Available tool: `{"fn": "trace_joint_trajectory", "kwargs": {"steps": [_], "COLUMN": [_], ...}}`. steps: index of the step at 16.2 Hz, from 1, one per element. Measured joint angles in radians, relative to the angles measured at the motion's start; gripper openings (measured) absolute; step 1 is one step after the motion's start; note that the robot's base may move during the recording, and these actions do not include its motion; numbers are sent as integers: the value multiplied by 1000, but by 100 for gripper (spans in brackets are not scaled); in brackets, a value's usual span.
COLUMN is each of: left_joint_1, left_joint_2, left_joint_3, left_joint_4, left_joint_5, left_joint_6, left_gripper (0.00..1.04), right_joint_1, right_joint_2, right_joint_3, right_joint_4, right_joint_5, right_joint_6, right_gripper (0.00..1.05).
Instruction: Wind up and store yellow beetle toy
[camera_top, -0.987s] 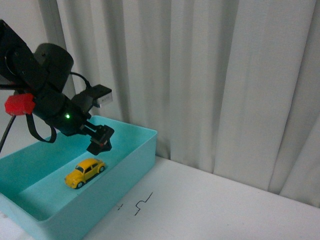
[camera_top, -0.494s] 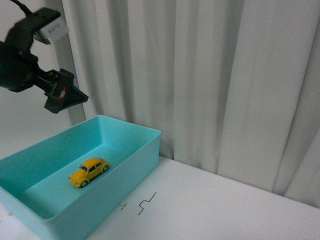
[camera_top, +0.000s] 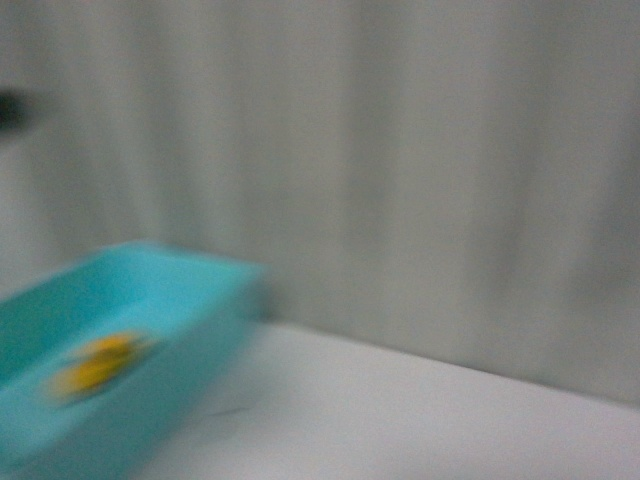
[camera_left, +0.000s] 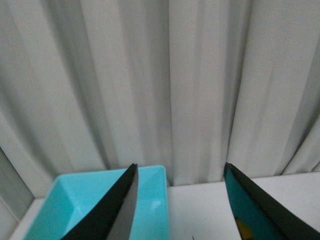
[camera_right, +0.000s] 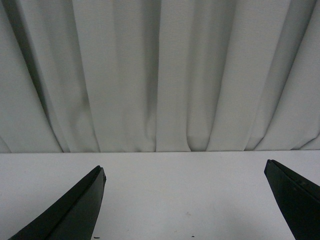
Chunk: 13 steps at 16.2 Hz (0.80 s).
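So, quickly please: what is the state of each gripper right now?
Left gripper: open, fingers apart, holding nothing.
Right gripper: open, fingers wide apart, holding nothing.

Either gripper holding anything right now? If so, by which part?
Nothing held. Left gripper and right gripper are both open with nothing between the fingers. The yellow beetle toy lies in the teal bin, blurred in the front view.

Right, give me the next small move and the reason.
Probably none beyond parking the arms. The front view is blurred, but the toy shows as a yellow smear inside the teal bin. The left gripper and right gripper both have jaws spread, holding nothing.
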Motion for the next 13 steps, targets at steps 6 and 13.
{"fn": "trace_joint_trajectory", "kwargs": {"steps": [6,13], "left_joint_1": [-217,-409], "left_joint_2": [-189,-310], "left_joint_3": [-181,-261], "left_joint_4": [-10,-61], "left_joint_5": [-230,-408], "left_joint_6": [-93,-94], "left_gripper": [2,2], "right_joint_1": [0,0], "right_joint_2": [0,0], "right_joint_3": [0,0], "right_joint_4": [-1,0], "right_joint_5": [-2,-2], "right_joint_6": [0,0], "right_gripper": [98,98]}}
